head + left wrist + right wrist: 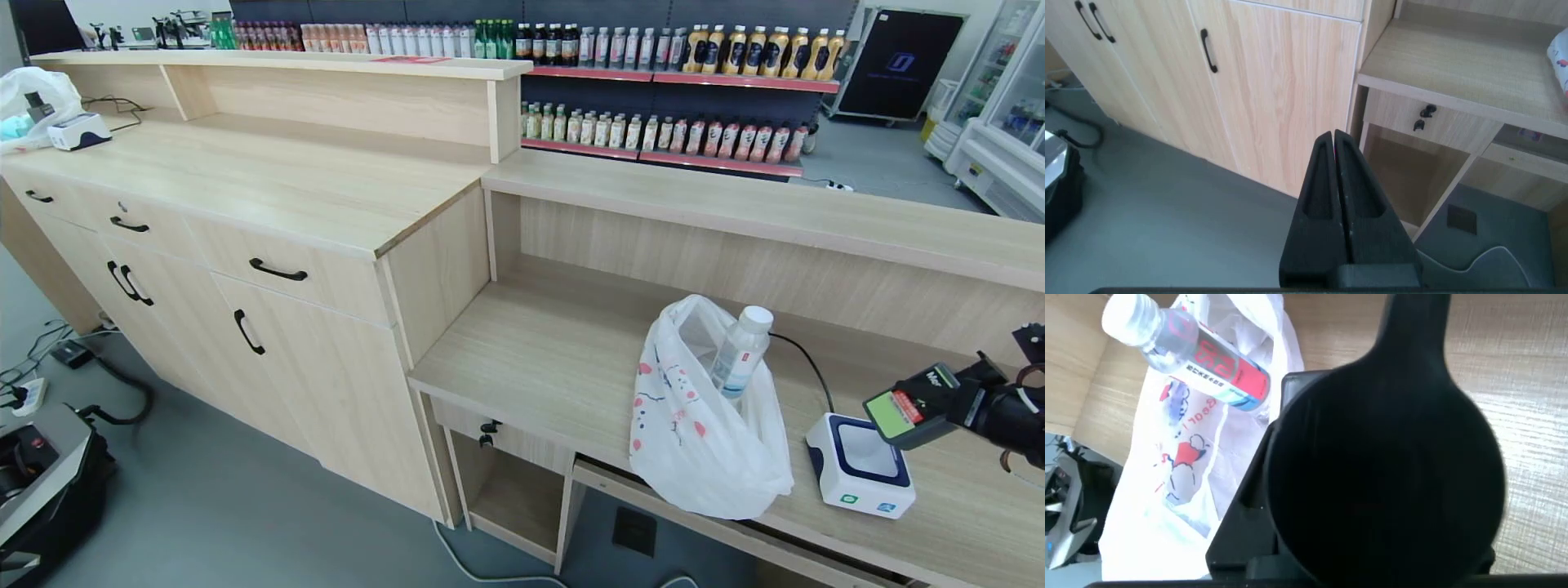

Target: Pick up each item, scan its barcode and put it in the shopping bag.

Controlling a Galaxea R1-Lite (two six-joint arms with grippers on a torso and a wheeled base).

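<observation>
A white shopping bag (694, 433) with red and blue prints stands open on the low counter (539, 359). A clear bottle (739, 351) with a white cap sticks up out of it. Right of the bag sits a white and blue barcode scanner (861, 465). My right gripper (967, 398) is shut on a dark flat box (910, 406) with a green label, held just above the scanner. In the right wrist view a dark shape hides the fingers, with the bag (1184, 482) and bottle (1184, 347) beyond. My left gripper (1334, 139) is shut and empty, well above the grey floor by the cabinet.
A black cable (804, 359) runs from the scanner to the counter's back wall. A taller counter (245, 180) to the left carries a second scanner (77, 131) and a white bag (28, 94). Cabinet doors (1282, 82) and an open recess (1413, 180) face the left gripper.
</observation>
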